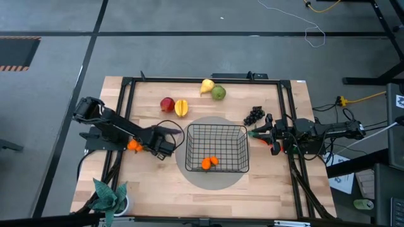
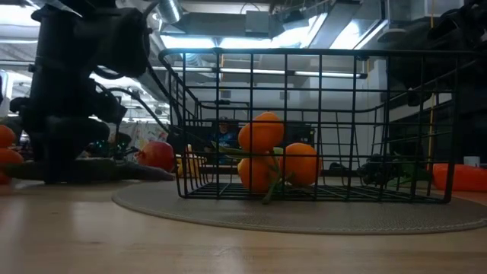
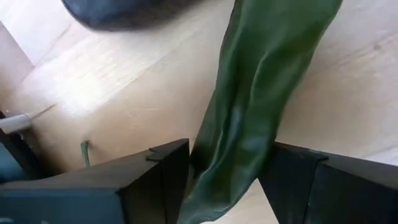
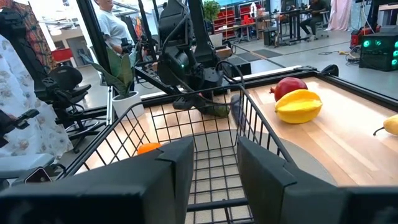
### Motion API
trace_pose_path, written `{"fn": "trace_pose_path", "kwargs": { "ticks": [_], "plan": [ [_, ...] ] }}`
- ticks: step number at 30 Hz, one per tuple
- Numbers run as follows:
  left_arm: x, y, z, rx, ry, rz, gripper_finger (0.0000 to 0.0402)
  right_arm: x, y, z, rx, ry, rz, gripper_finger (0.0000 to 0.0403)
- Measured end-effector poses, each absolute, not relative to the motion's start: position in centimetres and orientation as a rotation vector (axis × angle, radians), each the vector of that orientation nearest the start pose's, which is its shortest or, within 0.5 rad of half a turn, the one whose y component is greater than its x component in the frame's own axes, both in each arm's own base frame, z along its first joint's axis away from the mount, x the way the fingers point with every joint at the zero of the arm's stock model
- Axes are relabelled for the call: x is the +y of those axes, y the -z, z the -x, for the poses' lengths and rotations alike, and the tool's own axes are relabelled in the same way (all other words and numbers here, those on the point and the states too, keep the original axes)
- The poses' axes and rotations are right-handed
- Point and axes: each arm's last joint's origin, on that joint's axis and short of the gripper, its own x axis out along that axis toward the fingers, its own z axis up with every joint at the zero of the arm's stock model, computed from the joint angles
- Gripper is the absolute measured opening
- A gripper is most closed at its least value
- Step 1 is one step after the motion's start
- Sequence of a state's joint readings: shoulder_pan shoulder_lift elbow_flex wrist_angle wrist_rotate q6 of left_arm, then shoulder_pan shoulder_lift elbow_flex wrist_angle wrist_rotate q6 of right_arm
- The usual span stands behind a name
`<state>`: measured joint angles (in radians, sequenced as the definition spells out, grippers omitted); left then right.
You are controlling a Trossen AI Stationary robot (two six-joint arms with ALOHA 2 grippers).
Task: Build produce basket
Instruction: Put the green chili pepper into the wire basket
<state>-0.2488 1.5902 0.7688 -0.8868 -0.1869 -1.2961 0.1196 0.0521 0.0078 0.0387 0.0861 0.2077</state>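
Tabletop left of basket (image 1: 217,148) (bare wood): left gripper (image 3: 224,171) straddles cucumber (image 3: 261,93).

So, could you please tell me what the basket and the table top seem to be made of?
The basket looks like thin black metal wire, probably coated: an open grid with see-through sides in the low view. The table top looks like light wood with a smooth finish: pale boards with visible seams and grain. Neither material can be confirmed beyond its look.

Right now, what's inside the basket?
The basket holds small oranges with a green stem, clustered near its front edge. The rest of its floor shows bare mesh. Whether anything hides behind the oranges in the low view is unclear.
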Motion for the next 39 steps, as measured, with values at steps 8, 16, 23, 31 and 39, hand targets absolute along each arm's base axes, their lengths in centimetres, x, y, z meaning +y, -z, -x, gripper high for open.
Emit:
{"fn": "trace_pose_path", "kwargs": {
  "ticks": [8,16,23,31,39],
  "plan": [
    [-4.8,-13.2,-21.8,1.369,-0.997,0.603,0.0132,0.9,-16.6,-10.0,0.009,-0.033,-0.205,0.0122],
    [-4.8,-13.6,-21.9,1.401,-0.979,0.515,0.0028,1.0,-16.6,-10.0,0.009,-0.033,-0.205,0.0122],
    [-5.5,-18.1,-23.5,1.444,-0.972,0.452,0.0028,1.0,-16.6,-10.0,0.009,-0.033,-0.204,0.0122],
    [-6.2,-26.3,-25.7,1.209,-0.997,0.23,0.0028,0.9,-16.6,-10.0,0.008,-0.033,-0.204,0.0122],
    [-7.0,-31.4,-30.4,0.864,-0.674,0.056,0.0029,1.0,-16.6,-10.0,0.008,-0.033,-0.206,0.0122]
  ]
}}
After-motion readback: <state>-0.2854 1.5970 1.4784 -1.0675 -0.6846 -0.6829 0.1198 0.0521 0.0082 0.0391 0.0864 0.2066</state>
